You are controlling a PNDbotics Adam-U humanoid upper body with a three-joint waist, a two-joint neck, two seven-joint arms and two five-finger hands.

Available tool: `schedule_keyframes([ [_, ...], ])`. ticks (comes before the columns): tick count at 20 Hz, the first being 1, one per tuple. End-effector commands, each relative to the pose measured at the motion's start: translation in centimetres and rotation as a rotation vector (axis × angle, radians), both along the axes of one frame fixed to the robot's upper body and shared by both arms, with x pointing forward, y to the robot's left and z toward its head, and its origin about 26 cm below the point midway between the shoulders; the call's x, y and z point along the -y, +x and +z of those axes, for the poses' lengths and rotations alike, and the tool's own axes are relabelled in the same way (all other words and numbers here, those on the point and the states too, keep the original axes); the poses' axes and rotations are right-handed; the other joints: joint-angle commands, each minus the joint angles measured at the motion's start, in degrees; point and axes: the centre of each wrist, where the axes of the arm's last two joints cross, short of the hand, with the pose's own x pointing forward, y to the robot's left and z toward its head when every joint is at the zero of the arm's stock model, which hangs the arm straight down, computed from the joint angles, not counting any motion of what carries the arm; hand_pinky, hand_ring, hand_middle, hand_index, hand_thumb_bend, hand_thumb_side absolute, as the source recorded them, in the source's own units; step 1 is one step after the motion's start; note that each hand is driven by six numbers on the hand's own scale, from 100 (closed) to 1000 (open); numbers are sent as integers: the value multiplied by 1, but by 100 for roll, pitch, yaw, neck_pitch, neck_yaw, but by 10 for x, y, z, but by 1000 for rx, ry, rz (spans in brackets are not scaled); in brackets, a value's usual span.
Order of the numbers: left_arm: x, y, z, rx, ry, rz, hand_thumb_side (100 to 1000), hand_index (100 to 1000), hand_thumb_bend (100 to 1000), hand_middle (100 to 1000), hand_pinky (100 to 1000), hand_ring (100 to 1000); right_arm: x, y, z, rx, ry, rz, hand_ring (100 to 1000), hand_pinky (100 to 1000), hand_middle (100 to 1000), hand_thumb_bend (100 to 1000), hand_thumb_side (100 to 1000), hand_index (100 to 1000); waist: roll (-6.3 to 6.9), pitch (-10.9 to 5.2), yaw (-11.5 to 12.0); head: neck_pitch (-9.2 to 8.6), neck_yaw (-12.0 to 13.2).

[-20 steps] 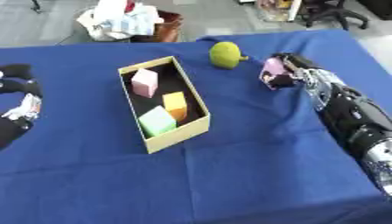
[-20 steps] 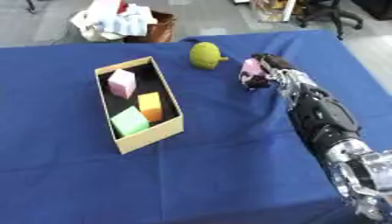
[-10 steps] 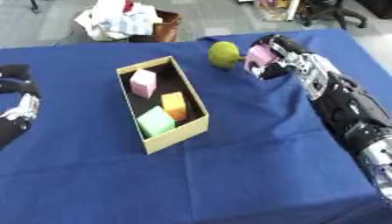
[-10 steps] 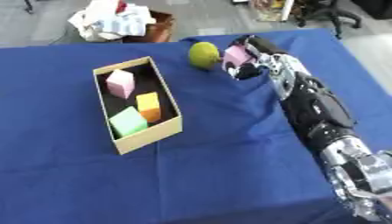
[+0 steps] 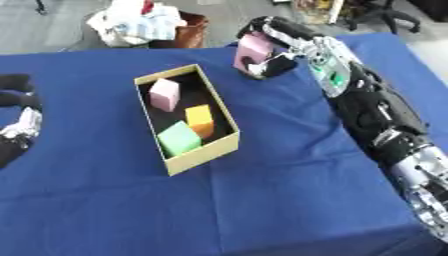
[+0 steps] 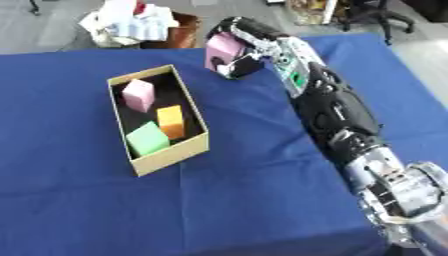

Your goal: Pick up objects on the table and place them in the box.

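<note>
The right hand [image 5: 273, 52] sits in the upper middle of the frame, fingers and thumb curled round a pink block [image 5: 253, 48], which it holds clear of the blue tabletop [image 5: 289, 165], up and to the right of the box [image 5: 206, 152]. The block looks like a plain-faced cube with squared edges, probably foam or light wood: light for its size, stiff enough to keep its shape, and not fragile. Flat opposing faces are the sensible place to take it, thumb on one side and fingers on the other, which appears to be roughly how it sits now. Smooth faces could let it twist if it is pinched near a corner.

The open cardboard box lies left of centre and already holds a pink block [image 5: 164, 94], an orange block [image 5: 199, 118] and a green block [image 5: 179, 138]; free floor shows mainly at its upper end. The left hand [image 5: 19, 131] rests at the left edge; I cannot tell its finger state.
</note>
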Motion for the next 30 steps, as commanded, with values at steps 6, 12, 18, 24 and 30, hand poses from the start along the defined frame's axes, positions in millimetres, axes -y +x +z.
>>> schedule_keyframes([
  [6,2,-1,12,42,4,-17,620,834,104,696,800,669,-52,-6,7,-27,-108,238,679,637,845,100,272,953,38,-11,69,-93,-96],
  [12,2,-1,12,41,3,-18,621,834,104,695,800,668,-69,-12,10,-9,-171,365,831,768,913,100,429,996,42,-10,81,-92,-122],
  [18,2,-1,11,39,2,-19,623,834,103,694,800,664,-77,-18,22,59,-234,438,1000,1000,1000,100,565,1000,39,-14,81,-94,-137],
  [24,2,-1,12,40,2,-18,622,834,104,694,801,666,-80,-20,33,96,-357,445,1000,1000,1000,100,493,1000,38,-13,81,-94,-139],
  [30,2,-1,11,40,3,-19,623,834,104,694,801,666,-82,-23,38,156,-523,432,1000,1000,1000,100,209,1000,35,-11,77,-102,-151],
])
